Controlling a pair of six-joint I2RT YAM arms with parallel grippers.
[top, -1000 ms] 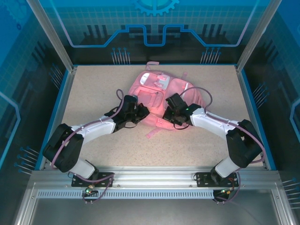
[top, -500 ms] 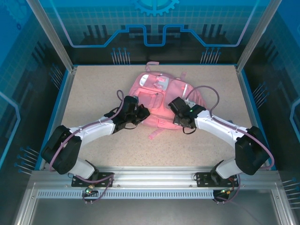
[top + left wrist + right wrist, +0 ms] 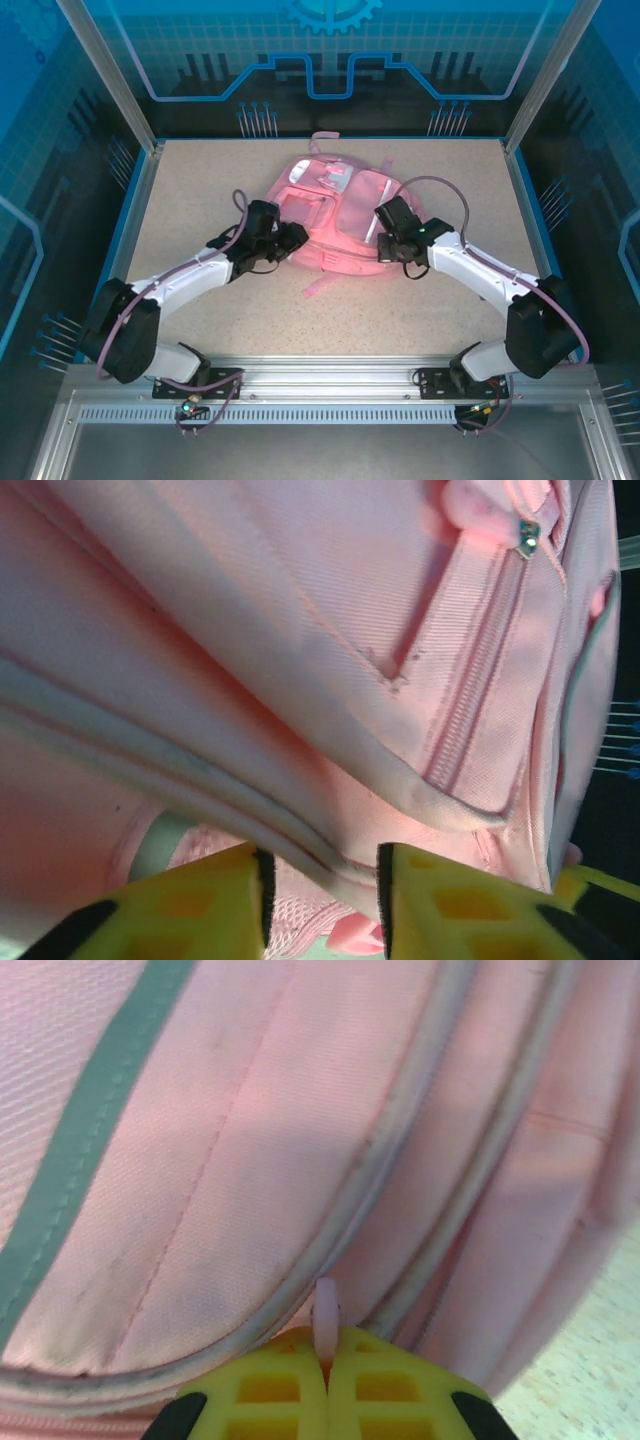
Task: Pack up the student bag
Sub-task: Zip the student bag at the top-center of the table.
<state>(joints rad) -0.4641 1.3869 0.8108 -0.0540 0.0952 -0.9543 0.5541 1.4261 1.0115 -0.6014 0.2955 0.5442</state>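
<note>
The student bag (image 3: 335, 205), a soft pink backpack, lies flat at the table's middle with its top loop toward the back. My left gripper (image 3: 292, 240) is at the bag's near left edge. Its yellow fingers (image 3: 205, 900) stand apart, and the bag's piped seam (image 3: 300, 845) runs loose through the gap of the left gripper (image 3: 322, 895). My right gripper (image 3: 388, 250) sits on the bag's near right side. In the right wrist view the right gripper (image 3: 326, 1365) is shut on a pale pink zip pull (image 3: 325, 1310) beside the grey piping. A front zip pocket (image 3: 480, 690) lies ahead of the left fingers.
A loose pink strap (image 3: 320, 284) trails from the bag onto the speckled table (image 3: 200, 190) toward the near edge. Blue rails (image 3: 128, 230) and metal posts (image 3: 545, 90) border the table. The arm bases stand on the near rail (image 3: 330, 375).
The left gripper has opened and let go of the bag's edge, drawing back to the left. The right gripper, still shut, has moved right along the bag.
</note>
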